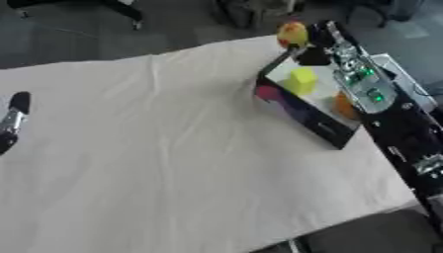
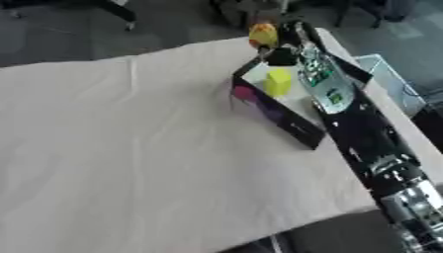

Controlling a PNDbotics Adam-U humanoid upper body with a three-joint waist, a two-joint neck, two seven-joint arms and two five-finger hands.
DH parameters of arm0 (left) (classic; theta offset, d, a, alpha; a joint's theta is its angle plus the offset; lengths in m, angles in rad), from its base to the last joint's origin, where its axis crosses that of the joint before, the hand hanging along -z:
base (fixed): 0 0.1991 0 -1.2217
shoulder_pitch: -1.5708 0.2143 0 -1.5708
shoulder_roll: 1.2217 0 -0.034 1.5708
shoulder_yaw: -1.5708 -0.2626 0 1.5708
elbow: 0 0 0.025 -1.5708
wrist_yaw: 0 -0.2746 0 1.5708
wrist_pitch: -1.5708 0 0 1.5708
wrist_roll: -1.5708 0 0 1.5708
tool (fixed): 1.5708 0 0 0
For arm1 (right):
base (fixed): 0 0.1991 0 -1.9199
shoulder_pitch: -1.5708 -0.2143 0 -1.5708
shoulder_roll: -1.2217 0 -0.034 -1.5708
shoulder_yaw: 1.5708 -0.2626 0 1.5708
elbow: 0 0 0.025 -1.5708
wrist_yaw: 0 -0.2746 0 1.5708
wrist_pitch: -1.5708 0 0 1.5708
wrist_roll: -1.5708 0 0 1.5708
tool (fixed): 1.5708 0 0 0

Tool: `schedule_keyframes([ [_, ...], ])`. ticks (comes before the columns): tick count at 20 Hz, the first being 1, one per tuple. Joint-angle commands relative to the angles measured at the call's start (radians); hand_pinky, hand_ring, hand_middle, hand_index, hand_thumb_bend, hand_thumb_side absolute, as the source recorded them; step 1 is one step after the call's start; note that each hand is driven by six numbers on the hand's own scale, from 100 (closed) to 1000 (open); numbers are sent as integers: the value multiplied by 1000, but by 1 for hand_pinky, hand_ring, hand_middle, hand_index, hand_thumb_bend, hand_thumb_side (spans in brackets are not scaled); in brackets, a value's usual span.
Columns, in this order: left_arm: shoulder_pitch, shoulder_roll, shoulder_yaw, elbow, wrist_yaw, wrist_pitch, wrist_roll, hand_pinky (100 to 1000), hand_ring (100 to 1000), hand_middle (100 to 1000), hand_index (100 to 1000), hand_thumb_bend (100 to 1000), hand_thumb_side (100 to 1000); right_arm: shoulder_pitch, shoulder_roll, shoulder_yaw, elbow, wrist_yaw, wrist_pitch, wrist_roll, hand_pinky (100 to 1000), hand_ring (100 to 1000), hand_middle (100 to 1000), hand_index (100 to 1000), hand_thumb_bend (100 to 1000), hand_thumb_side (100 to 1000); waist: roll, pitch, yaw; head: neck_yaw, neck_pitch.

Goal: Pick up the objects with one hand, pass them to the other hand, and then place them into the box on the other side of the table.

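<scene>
The right hand (image 1: 307, 48) is curled at the end of its outstretched arm, while the left hand (image 1: 12, 121) rests idle, fingers straight.

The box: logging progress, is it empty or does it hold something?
Not empty: the box holds a yellow block and something orange.

It looked like a lab or test room, not a home. A table (image 1: 173, 148) was draped in a plain cream cloth (image 2: 130, 138), set up as a work surface. Beyond its far edge ran a grey floor (image 1: 78, 34) with dark legs of furniture (image 1: 121, 10), perhaps chairs or stands, too blurred to tell. The robot's arm (image 1: 372, 89) showed bare circuit boards with green lights lit. A dark box (image 1: 303, 113) stood on the cloth.
</scene>
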Motion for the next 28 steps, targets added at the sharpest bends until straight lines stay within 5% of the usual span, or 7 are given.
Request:
schedule_keyframes([
  [1, -8, 25, 15, -15, 7, -1, 6, 863, 662, 676, 785, 515, 542, -19, -18, -23, 31, 31, -8, -17, 952, 810, 607, 609, 224, 100, -1, -20, -2, 0, -3],
  [11, -3, 25, 20, -15, 13, 0, 12, 866, 662, 676, 783, 511, 544, -4, -26, -48, 95, 61, 2, -58, 948, 820, 635, 646, 255, 100, -2, -18, 0, 12, -2],
  [15, -3, 25, 20, -14, 13, 0, 12, 866, 662, 676, 783, 510, 544, 0, -30, -47, 99, 90, 0, -69, 948, 899, 826, 853, 492, 158, -2, -18, -1, 15, 0],
  [18, -1, 26, 21, -14, 13, 0, 13, 867, 663, 676, 783, 510, 544, 2, -29, -55, 100, 137, -6, -75, 965, 959, 900, 940, 338, 397, -1, -19, -1, 17, 0],
  [20, 1, 27, 22, -14, 14, 0, 13, 875, 662, 676, 783, 503, 544, 3, -27, -64, 101, 154, -2, -97, 969, 972, 913, 956, 302, 458, -2, -20, -2, 22, 1],
  [25, 5, 28, 29, -15, 16, 2, 21, 883, 661, 649, 783, 494, 544, 9, -28, -74, 89, 123, 2, -148, 972, 970, 911, 955, 287, 440, -4, -22, -1, 29, 5],
  [28, 7, 28, 35, -17, 19, 2, 28, 885, 660, 644, 782, 488, 542, 12, -19, -86, 52, 13, -15, -173, 995, 977, 906, 940, 100, 446, -4, -23, 0, 39, 7],
])
